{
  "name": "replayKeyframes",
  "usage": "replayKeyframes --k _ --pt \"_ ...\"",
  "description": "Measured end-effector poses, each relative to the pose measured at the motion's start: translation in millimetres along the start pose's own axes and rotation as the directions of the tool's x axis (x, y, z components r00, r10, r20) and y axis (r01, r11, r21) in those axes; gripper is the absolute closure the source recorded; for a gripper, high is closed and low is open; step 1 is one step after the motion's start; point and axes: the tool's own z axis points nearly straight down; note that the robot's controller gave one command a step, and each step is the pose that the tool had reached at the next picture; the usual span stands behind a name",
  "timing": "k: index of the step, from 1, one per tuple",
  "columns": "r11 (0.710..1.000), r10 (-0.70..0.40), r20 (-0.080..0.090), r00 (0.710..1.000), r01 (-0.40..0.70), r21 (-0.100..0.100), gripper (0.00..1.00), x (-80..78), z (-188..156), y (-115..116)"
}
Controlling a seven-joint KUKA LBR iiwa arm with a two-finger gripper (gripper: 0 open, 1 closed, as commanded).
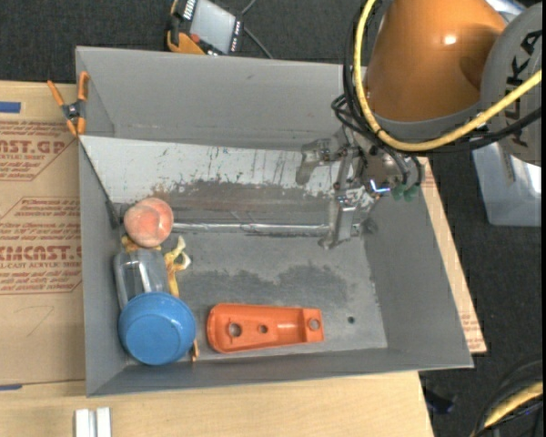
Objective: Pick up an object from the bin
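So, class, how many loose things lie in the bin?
4: peach by the left wall; blue-capped bottle below it; yellow scrap beside that; orange bar at the front. Others may hide beneath.

We are seeing the bin floor (273, 262) lying bare across the middle and right, open for a descent. The left side is crowding up: a peach-coloured ball (147, 221), a clear bottle with a blue cap (155, 328) and a yellow scrap (176, 262) are sitting close together along the left wall. An orange flat piece (264, 327) is lying along the near wall, just beside the cap.
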Motion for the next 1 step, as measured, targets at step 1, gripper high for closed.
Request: replayKeyframes --k 1 --pt "1.000 -0.025 0.017 1.000 0.024 0.002 0.00 2.0 4.5 -10.2"
